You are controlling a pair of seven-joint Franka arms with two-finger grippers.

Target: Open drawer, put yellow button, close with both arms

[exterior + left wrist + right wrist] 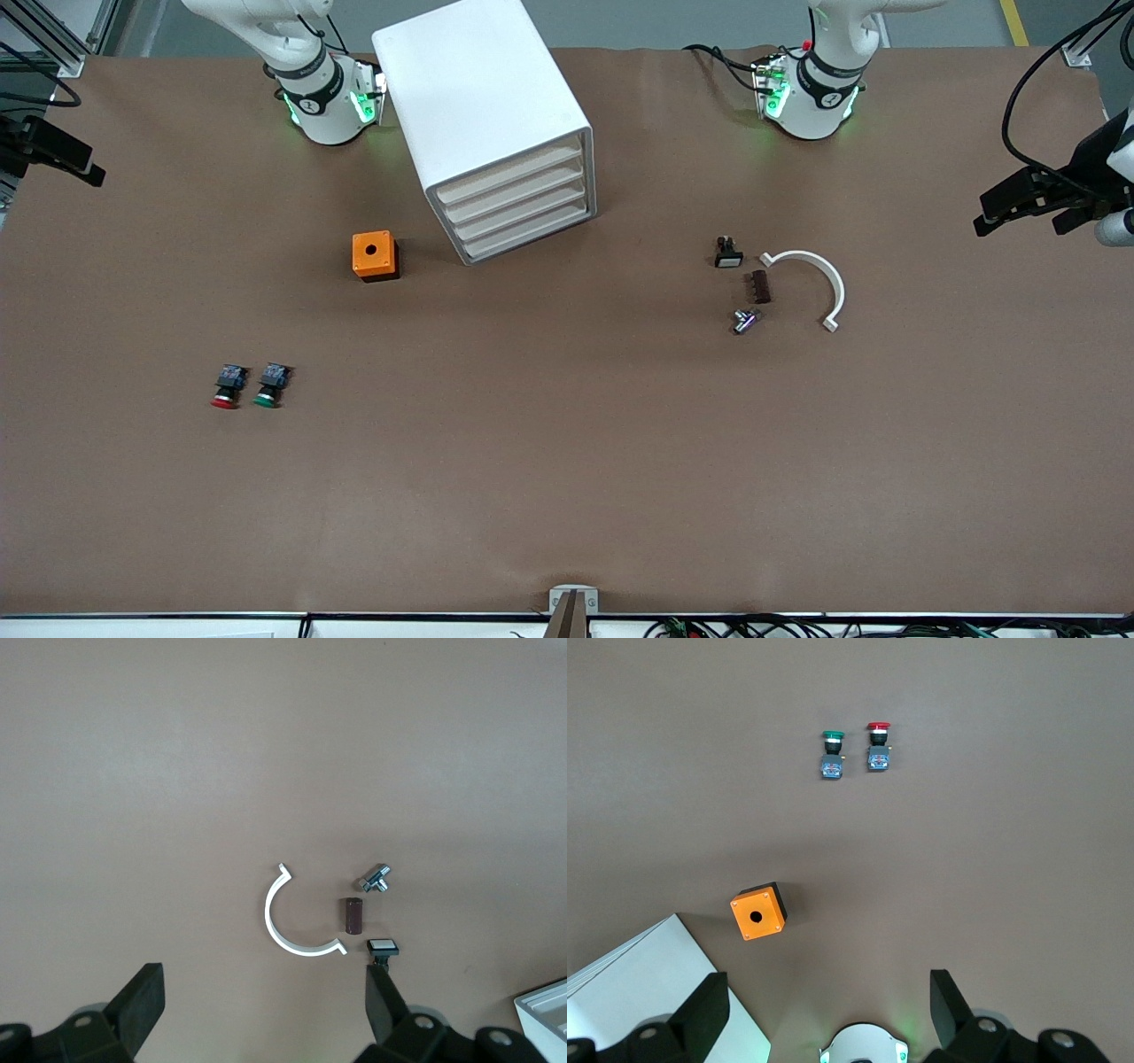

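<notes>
- Left gripper (pixel 264 1010): spread wide, holding nothing; hangs high over the left arm's end of the table, above a white curved clip (pixel 813 282), a small black-and-white switch (pixel 727 254), a brown block (pixel 759 286) and a metal fitting (pixel 745 320); likely parked up there to leave the work area in plain sight.
- Right gripper (pixel 828 1005): equally wide, nothing between the fingers; hangs high over the right arm's end of the table.
- White cabinet (pixel 483 106): set at an angle between the two arm bases; all four drawers (pixel 518 208) shut flush, fronts turned toward the front camera, which would suit a pull from either arm.
- Yellow button: none plainly showing; closest in colour is an orange box (pixel 375 255) with a hole in its top, just beside the cabinet, toward the right arm's end.
- Fits two readings: button already inside a shut drawer, or the orange box meant and lying outside; cannot tell which.
- Red button (pixel 228 387) and green button (pixel 271 385): side by side, nearer the front camera than the orange box.
- Surface: flat, matte brown table (pixel 567 461); grey floor past its edges, cables along the edge nearest the front camera.
</notes>
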